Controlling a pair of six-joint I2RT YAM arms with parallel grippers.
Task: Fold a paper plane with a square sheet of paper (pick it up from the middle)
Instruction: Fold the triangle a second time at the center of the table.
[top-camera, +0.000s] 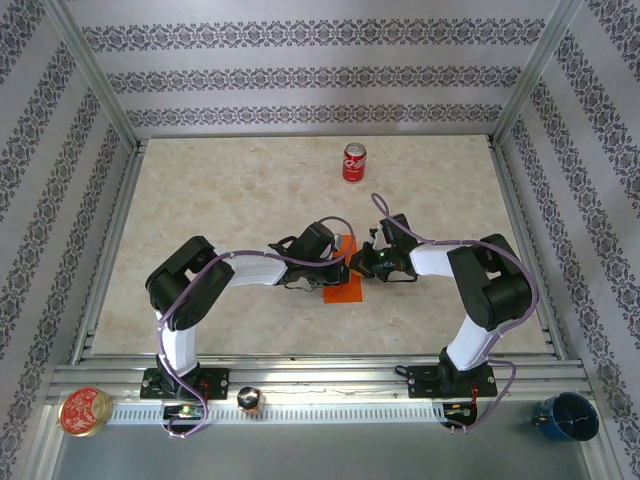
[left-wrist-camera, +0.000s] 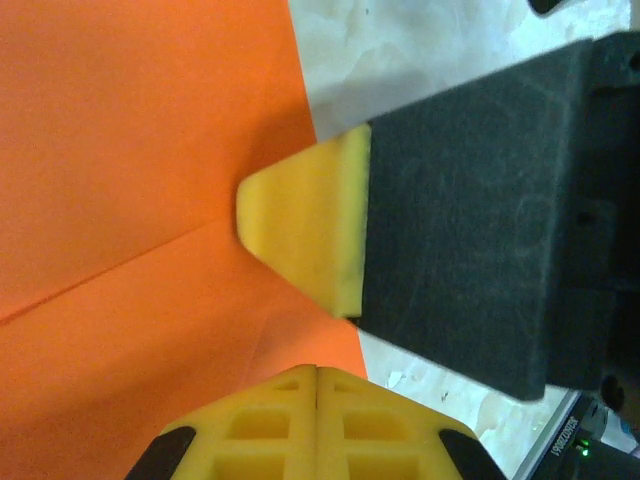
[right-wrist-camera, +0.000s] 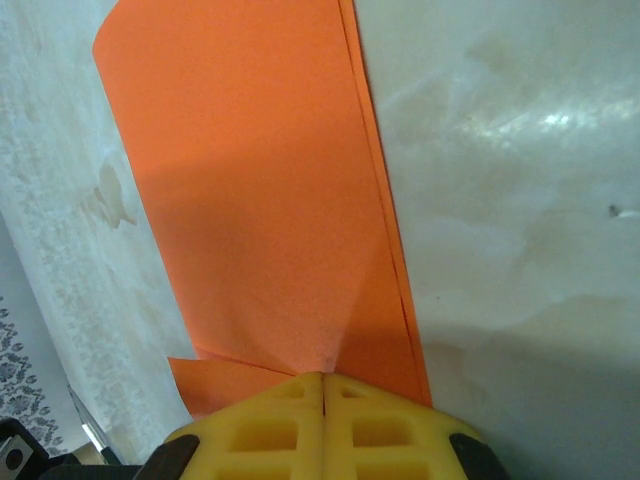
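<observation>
Found the orange paper partly folded in the middle of the table, well short of the red can; spotted a crease across it and a doubled edge. Saw the left gripper with fingers squeezed together, tips on the paper; same for the right gripper, closed tight at the paper's edge; couldn't tell about an actual pinch.
</observation>
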